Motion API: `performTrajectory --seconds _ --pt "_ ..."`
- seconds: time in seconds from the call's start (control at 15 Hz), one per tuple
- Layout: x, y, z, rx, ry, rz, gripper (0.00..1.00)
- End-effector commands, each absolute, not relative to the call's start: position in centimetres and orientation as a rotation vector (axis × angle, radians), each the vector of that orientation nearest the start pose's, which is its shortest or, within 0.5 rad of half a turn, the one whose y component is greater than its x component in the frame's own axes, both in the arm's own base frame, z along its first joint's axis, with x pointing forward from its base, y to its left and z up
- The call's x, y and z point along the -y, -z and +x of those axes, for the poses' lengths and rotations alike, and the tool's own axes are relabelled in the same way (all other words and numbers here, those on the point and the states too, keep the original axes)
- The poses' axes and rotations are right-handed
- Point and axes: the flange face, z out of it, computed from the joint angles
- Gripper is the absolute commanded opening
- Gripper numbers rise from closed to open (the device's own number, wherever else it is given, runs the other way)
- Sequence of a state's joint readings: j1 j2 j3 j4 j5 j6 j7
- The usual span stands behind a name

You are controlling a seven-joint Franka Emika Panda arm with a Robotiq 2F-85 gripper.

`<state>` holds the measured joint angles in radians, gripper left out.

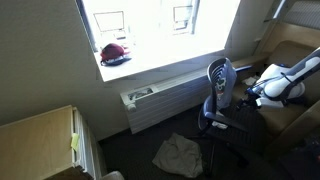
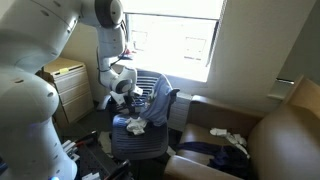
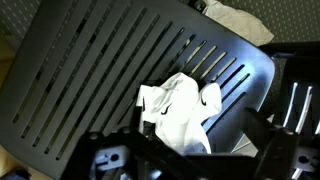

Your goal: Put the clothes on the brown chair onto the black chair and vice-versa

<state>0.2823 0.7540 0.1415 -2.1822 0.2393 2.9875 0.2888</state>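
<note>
Over the black chair [image 2: 152,142] seat, gripper [image 2: 127,93] is hovering with jaws spread wide, nothing clamped. In the wrist view the gripper [image 3: 190,160] is filling the bottom edge, fingers apart, pointing at the white piece [image 3: 180,110]. That piece is lying crumpled on the dark slatted surface of the black chair [image 3: 90,70]; whether the fingers are touching it, can't tell.

In an exterior view the white piece [image 2: 135,126] is sitting on the seat just below the gripper. The light blue shirt [image 2: 158,100] is hanging over the chair back right beside it.

The brown chair [image 2: 290,140] is standing next to the black one. The dark navy piece [image 2: 205,152] is lying on its seat, with a small pale cloth [image 2: 229,134] above it.

In an exterior view the grey-beige piece [image 1: 180,152] is lying on the floor [image 1: 130,150] near the black chair [image 1: 218,75] base. A red cap [image 1: 115,53] is sitting on the window sill [image 1: 160,62], well apart from both chairs.
</note>
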Motion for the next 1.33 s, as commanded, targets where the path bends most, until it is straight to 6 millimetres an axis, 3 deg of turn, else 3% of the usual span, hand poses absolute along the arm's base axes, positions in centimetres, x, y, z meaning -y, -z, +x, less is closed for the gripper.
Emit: performTrajectory --seconds 0.0,0.07,0.27,0.53,0.67,0.73,1.07,1.27 --pt "-21.0 -4.5 48.6 -0.218 -0.009 -2.987 1.00" --pt "-21.1 -4.4 48.7 -0.221 -0.009 -2.985 1.00" --pt "-20.4 -3.7 49.6 -0.245 0.296 -3.006 1.00" --pt "-20.1 -1.4 49.7 -0.412 0.611 -2.880 1.00" --pt "-20.7 -0.8 50.8 -0.576 0.526 -2.807 1.00" --pt "-20.2 -1.1 49.2 -0.459 0.532 -2.882 1.00" --pt "-20.5 -1.1 50.5 -0.530 0.512 -2.859 1.00" --pt "-20.0 1.9 49.7 -0.506 0.239 -2.916 1.00"
